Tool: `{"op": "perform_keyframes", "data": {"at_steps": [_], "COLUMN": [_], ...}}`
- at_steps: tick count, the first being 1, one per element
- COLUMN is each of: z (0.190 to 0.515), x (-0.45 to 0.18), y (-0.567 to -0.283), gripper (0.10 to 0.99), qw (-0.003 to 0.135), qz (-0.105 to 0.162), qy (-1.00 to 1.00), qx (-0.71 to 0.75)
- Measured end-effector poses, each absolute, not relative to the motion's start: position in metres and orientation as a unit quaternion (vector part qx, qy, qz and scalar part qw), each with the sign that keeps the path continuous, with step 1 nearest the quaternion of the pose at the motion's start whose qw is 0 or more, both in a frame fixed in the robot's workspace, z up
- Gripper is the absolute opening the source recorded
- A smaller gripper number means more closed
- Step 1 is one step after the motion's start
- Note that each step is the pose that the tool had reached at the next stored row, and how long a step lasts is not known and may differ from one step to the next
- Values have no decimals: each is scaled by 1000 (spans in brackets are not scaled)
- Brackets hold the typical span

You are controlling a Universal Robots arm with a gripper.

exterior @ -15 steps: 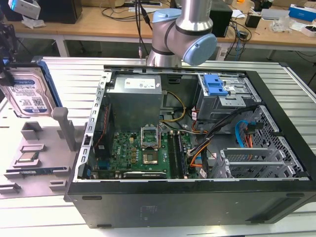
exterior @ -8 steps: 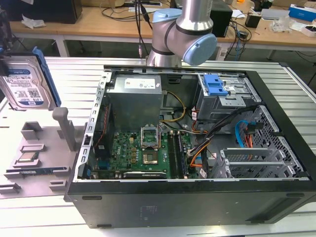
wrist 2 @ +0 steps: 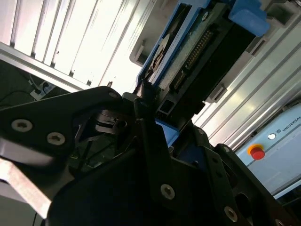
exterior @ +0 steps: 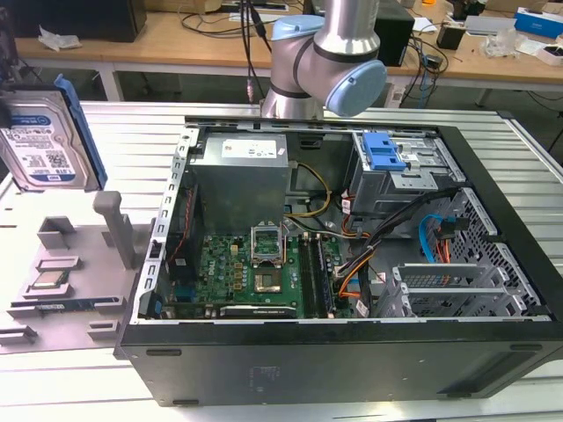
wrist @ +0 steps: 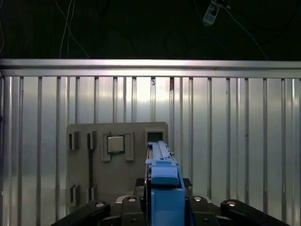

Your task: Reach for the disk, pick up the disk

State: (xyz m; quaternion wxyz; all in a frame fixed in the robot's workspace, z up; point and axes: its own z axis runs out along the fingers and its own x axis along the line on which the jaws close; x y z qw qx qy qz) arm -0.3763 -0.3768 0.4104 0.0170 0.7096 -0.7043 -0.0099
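Observation:
The disk (exterior: 40, 145) is a silver hard drive with a white-and-blue label and a blue bracket. It stands on edge in the air at the exterior view's far left, above the grey fixture plate (exterior: 79, 264). My gripper (wrist: 164, 200) is shut on the disk, and the blue bracket edge (wrist: 164, 176) sits between the black fingers in the first wrist view. The second wrist view shows the disk's connector side (wrist 2: 197, 52) running away from one finger (wrist 2: 150, 136). In the exterior view the arm (exterior: 325, 61) rises behind the computer case.
An open computer case (exterior: 352, 360) stands in the middle of the slatted metal table, with a blue latch (exterior: 383, 154) on its drive cage. The fixture plate (wrist: 117, 183) carries a small grey chip (wrist: 115, 143). A red button (wrist 2: 256, 153) shows beyond the table.

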Motion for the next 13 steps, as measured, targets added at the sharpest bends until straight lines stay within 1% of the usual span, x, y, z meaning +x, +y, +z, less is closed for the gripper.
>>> {"op": "perform_keyframes", "data": {"at_steps": [7,13], "z": [420,435], "x": [-376,-376], "y": [-377,-377], "gripper": [365,365], "qw": [17,17], "qz": [-10,-10], "qy": [-704,-704], "qx": [710,710]}}
